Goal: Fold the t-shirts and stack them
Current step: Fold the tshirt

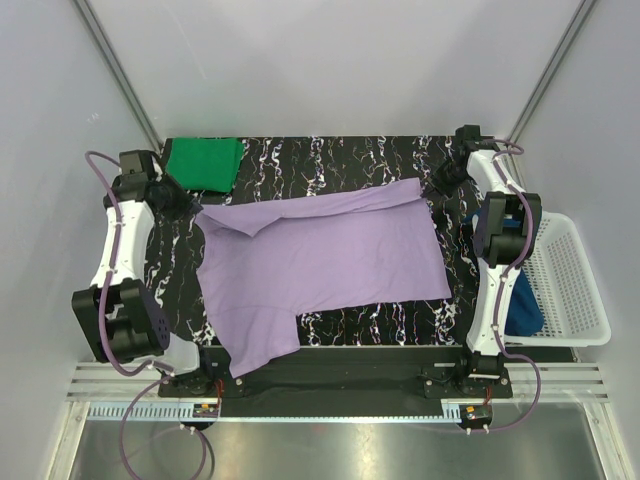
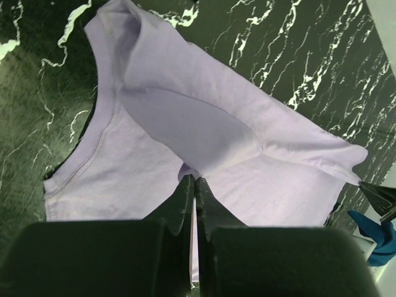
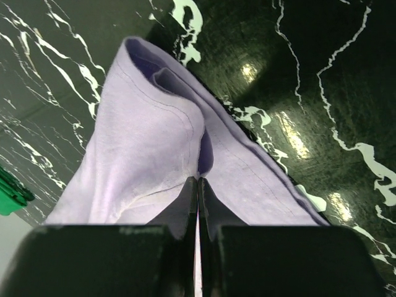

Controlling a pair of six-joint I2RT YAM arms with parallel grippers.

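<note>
green tee (image 1: 204, 163) folded | lavender tee (image 1: 320, 265) mid-fold, L gripper (image 2: 193, 180) + R gripper (image 3: 198, 179) pinching its far edge | blue tee (image 1: 525, 312) in basket (image 1: 590, 300), not started

White arms (image 1: 492, 305), black fingers (image 2: 176, 207), purple cables (image 1: 122, 425)

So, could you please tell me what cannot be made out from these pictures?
- Blue shirt: top view, the right arm hides most of it.
- Green shirt: right wrist view, cut off by the left edge.
- Purple shirt grip: wrist views, shut left end effector and right end effector hide whether cloth is pinched.
</note>
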